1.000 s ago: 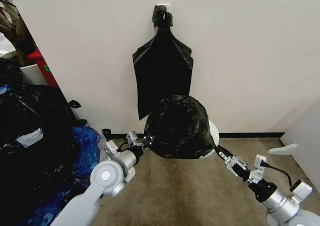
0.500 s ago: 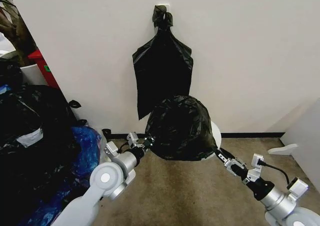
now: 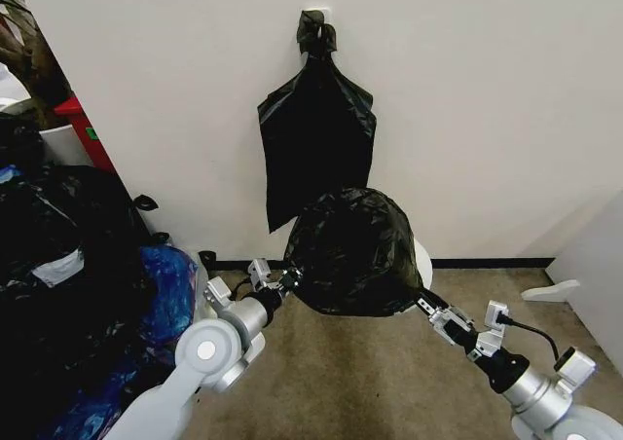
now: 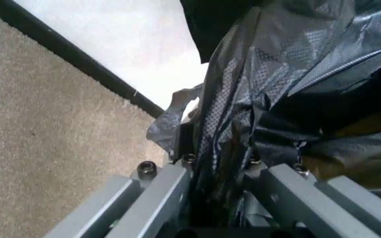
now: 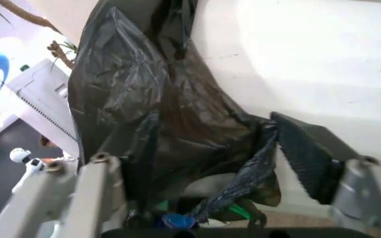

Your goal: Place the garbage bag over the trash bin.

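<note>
Left gripper (image 3: 288,282): we see its jaws clamped on the film at the bag's left lower edge; the left wrist view shows plastic pinched between the fingers (image 4: 180,141).
Right gripper (image 3: 425,302): we find its jaws spread, with one strand of film caught at the right finger; grip on the right lower edge.
Garbage bag (image 3: 350,250): one, stretched between both grippers, domed over the bin.
Trash bin (image 3: 421,262): one, against the wall; we see a white sliver of rim at the bag's right.
Hanging bag (image 3: 313,148): one, flat, knotted, on the wall above.
Bag heap (image 3: 68,265): one, at left.
Open room: bare carpet (image 3: 370,372) between the arms.
</note>
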Robot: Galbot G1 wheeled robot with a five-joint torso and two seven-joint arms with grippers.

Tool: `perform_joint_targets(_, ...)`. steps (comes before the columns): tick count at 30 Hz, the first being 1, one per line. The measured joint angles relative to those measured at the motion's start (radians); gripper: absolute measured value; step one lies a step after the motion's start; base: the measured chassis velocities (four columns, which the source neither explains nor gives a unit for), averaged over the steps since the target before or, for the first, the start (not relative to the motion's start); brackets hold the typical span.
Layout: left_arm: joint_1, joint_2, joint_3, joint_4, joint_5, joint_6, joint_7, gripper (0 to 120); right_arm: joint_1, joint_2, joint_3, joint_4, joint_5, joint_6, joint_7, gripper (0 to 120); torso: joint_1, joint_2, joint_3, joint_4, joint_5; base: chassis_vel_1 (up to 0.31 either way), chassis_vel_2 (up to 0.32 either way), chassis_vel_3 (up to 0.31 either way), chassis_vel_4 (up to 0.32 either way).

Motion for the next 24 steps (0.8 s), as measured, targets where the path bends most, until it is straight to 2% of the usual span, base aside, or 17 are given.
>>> perform_joint_targets(3,-0.002,0.001,0.000,-0.001,0.000,0.000,0.000,1,0.000,0.003,-0.002,0.001,-0.006,0.000,0.001,47,0.000,0.000,0.000,0.0000,0.0000,0.000,0.000,0.000,0.000)
perform_joint_targets(5,-0.002,0.001,0.000,-0.001,0.000,-0.001,0.000,1,-0.001,0.004,-0.002,0.002,-0.009,0.000,0.001,44,0.000,0.000,0.000,0.0000,0.0000,0.000,0.000,0.000,0.000)
perform_joint_targets(9,0.000,0.002,0.000,-0.006,0.002,-0.001,-0.001,1,-0.004,0.004,-0.002,-0.001,-0.021,0.004,0.004,26,0.000,0.000,0.000,0.0000,0.0000,0.000,0.000,0.000,0.000)
perform_joint_targets(11,0.001,0.003,0.000,-0.007,0.004,-0.001,-0.001,1,-0.004,0.004,-0.002,-0.005,-0.026,0.006,0.005,22,0.000,0.000,0.000,0.0000,0.0000,0.000,0.000,0.000,0.000)
perform_joint_targets(15,0.006,0.005,-0.001,-0.015,0.008,-0.001,0.000,1,-0.003,0.005,-0.005,-0.016,-0.041,0.014,0.026,3,0.000,0.000,0.000,-0.0001,0.0000,0.000,0.000,0.000,0.000)
perform_joint_targets(24,0.022,0.014,-0.003,-0.048,0.015,0.000,-0.001,1,0.015,0.003,-0.005,-0.076,-0.087,0.021,0.085,0,0.000,0.000,0.000,0.0000,0.0001,0.000,0.000,0.000,0.000)
